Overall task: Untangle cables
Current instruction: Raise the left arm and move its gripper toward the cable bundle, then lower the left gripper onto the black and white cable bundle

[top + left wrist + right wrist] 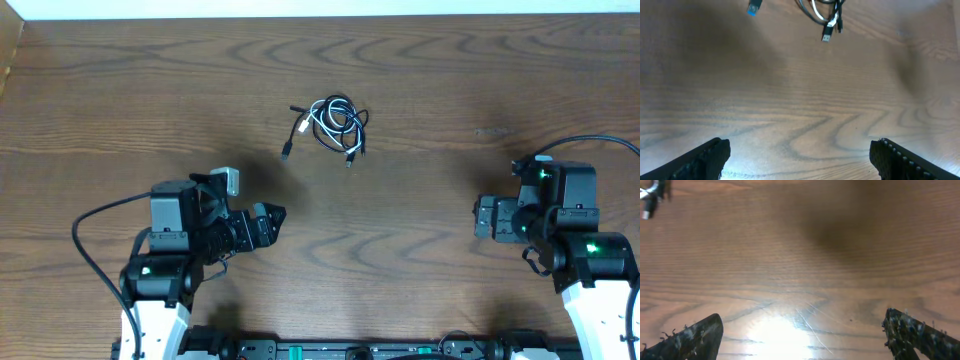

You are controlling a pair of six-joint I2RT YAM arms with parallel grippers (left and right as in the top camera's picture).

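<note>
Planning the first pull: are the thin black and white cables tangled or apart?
Tangled: the thin black and white cables overlap in one looped bundle.

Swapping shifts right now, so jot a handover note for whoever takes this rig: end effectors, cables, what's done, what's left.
Left end effector: open, empty, above bare table, short of the cables.
Right end effector: open, empty, off to the right, farther from them.
Cables: black and white, one tangled bundle on the table between and beyond the arms; a black plug end trails toward the left arm's side.
Done: nothing visible.
Left: separate every cable.
</note>
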